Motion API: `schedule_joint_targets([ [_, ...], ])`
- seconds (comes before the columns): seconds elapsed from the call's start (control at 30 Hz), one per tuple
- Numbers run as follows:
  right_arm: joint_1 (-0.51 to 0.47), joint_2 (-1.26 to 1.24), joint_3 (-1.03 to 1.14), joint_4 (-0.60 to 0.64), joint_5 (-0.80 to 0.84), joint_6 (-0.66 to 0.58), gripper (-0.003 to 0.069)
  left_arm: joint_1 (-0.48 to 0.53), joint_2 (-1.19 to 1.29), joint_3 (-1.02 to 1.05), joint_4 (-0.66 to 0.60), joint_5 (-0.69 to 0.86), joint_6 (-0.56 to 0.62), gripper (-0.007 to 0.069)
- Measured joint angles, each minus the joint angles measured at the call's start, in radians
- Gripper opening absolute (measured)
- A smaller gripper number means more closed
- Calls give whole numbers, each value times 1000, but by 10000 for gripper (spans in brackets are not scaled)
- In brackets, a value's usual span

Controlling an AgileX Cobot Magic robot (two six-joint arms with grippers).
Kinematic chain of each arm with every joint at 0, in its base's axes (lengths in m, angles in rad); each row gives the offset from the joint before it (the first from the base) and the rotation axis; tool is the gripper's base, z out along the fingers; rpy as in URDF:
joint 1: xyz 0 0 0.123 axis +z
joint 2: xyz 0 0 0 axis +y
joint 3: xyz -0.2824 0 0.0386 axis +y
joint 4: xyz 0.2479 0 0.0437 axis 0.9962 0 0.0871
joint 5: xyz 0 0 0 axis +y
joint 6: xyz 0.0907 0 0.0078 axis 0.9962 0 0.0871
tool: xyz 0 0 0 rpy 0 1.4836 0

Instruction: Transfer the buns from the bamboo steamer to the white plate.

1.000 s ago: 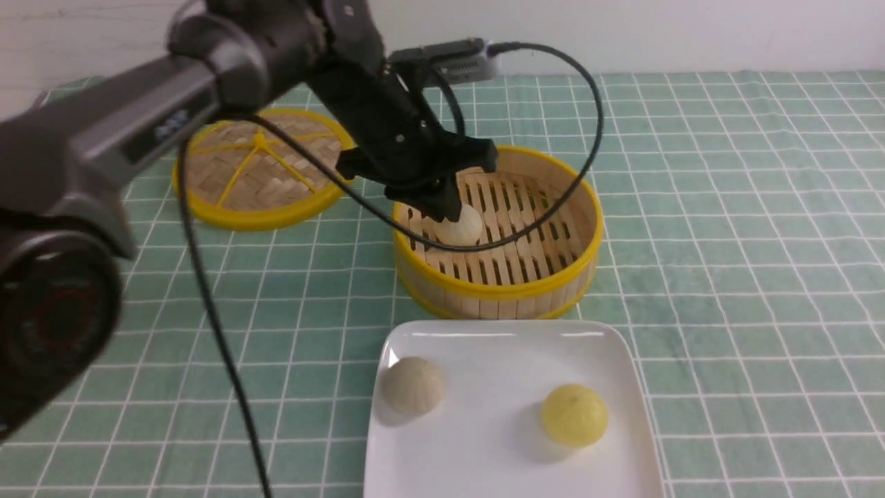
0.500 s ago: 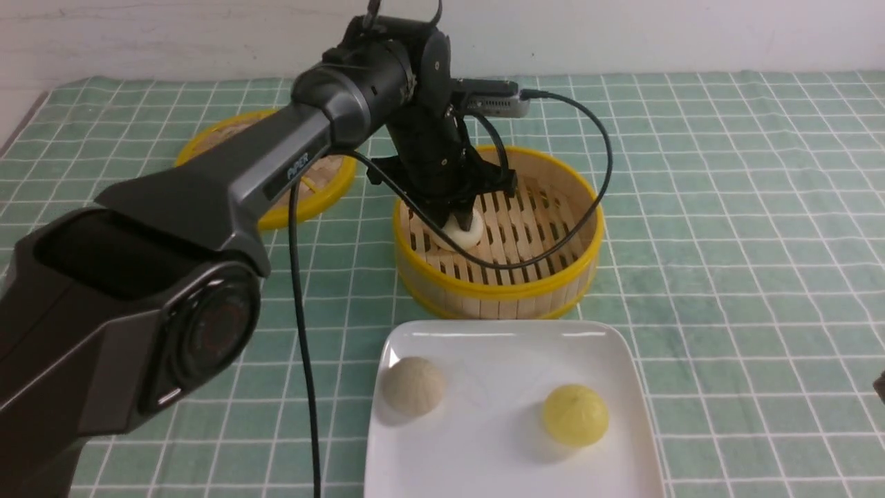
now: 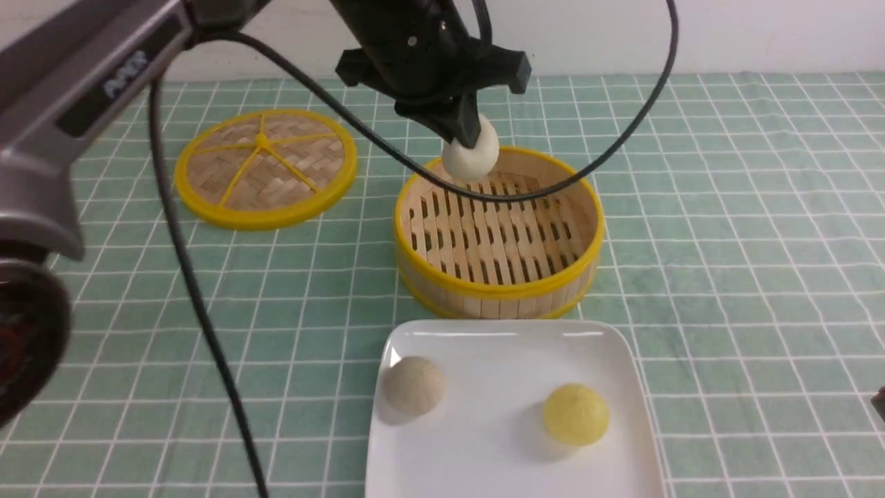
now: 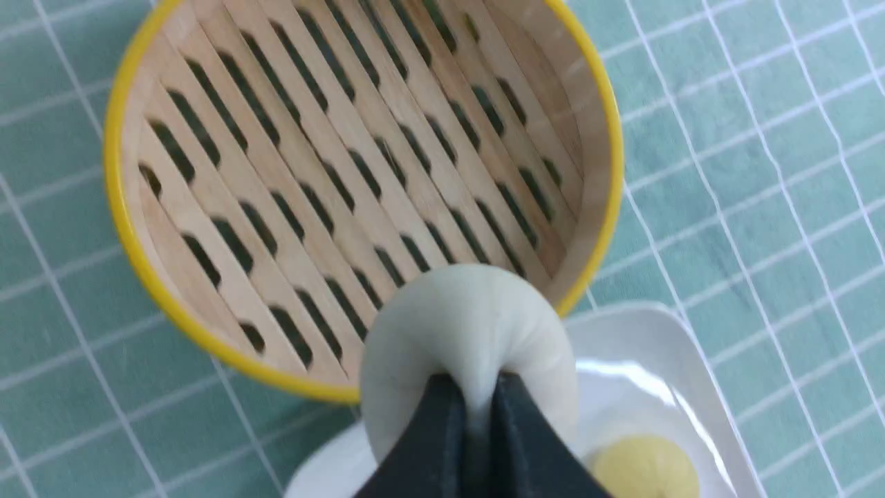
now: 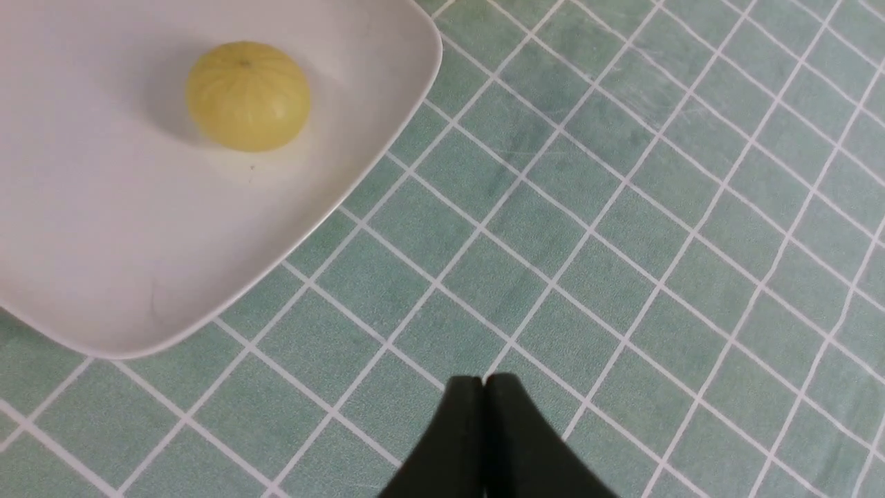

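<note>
My left gripper (image 3: 469, 135) is shut on an off-white bun (image 3: 471, 156), pinching its top, and holds it in the air above the bamboo steamer (image 3: 498, 287). In the left wrist view the bun (image 4: 470, 332) hangs from the closed gripper (image 4: 477, 387) over the steamer's (image 4: 124, 228) near rim, and nothing lies on the slatted floor. A second beige bun (image 3: 413, 385) lies at the left of the white plate (image 3: 498, 456). My right gripper (image 5: 482, 382) is shut with nothing in it, over the cloth beside the plate (image 5: 104, 263).
A bright yellow bun (image 3: 575, 415) lies on the plate's right half, also the yellow bun (image 5: 247, 95) in the right wrist view. The flat woven lid (image 3: 265, 167) rests on the green checked cloth, left of the steamer. The left arm's black cable (image 3: 207, 332) hangs across the left.
My left gripper closed on the bun inside the steamer and has lifted it up out of the basket. The steamer floor is now bare. Plate contents have not moved.
</note>
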Motion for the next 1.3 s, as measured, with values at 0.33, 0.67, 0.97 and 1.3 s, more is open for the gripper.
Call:
schedule_joint_targets([
  [0.33,0,0,0,1,0,9,20,-174,12,476,35,-166,-14,43],
  [0.67,0,0,0,12,0,27,27,-195,41,489,235,-320,-258,234],
  [0.97,0,-48,-22,43,80,38,32,-195,31,489,206,-313,-286,459],
  [1.3,0,-370,-102,48,296,101,33,-196,-80,452,193,-301,-243,417],
])
